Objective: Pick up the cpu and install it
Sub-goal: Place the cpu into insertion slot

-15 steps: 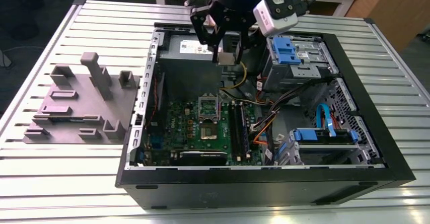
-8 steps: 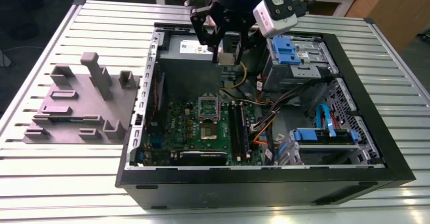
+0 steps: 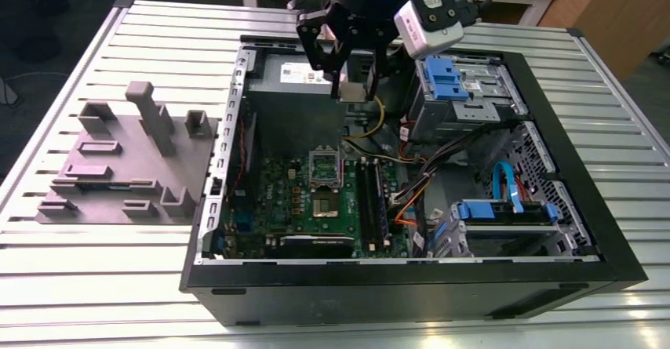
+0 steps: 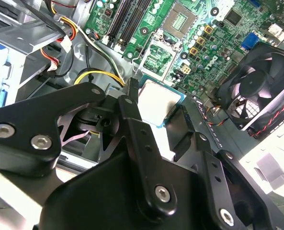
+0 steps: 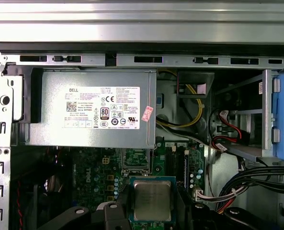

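Exterior view shows the gripper [image 3: 355, 88] closed on the cpu [image 3: 356, 92] over the computer case [image 3: 419, 278], well apart from the socket [image 3: 326, 198]; a tilted grip could bend pins.

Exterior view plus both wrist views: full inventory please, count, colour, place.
table: 1, silver, slatted, under everything
case: 1, black, open, on the table
jig: 1, grey, on the table at the exterior view's left of the case
motherboard: 1, green, in the case
socket: 1, silver frame, empty, on the motherboard
PSU: 1, grey with white label, in the case
fan: 1, black, beside the motherboard
drive latches: 2, blue, exterior view's right side of the case
cpu: 1, silver, in the claw above the case
claw: 1, black, shut on the cpu
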`<state>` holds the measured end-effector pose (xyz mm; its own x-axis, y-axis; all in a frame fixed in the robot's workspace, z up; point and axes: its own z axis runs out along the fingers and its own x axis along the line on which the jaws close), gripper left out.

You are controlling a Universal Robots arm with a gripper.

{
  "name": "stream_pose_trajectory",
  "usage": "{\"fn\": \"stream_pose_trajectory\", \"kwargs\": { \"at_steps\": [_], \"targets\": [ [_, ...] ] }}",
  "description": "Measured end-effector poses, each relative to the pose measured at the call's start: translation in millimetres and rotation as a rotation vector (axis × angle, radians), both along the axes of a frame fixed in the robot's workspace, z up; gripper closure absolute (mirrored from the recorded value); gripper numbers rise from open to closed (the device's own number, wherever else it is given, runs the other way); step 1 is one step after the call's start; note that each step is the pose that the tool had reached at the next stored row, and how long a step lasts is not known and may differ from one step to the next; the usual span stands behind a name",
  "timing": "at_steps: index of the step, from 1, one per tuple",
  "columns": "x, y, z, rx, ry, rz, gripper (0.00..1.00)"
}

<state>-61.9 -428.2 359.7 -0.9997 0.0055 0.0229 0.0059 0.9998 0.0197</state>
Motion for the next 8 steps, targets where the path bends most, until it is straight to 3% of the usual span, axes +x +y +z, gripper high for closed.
{"fn": "stream_pose_trajectory", "kwargs": {
  "at_steps": [4,8],
  "targets": [
    [0.0,-0.7,-0.7,0.0003,-0.0001,0.000,0.53],
    [0.0,-7.4,-4.7,0.0000,0.0000,0.000,0.53]
  ]
}}
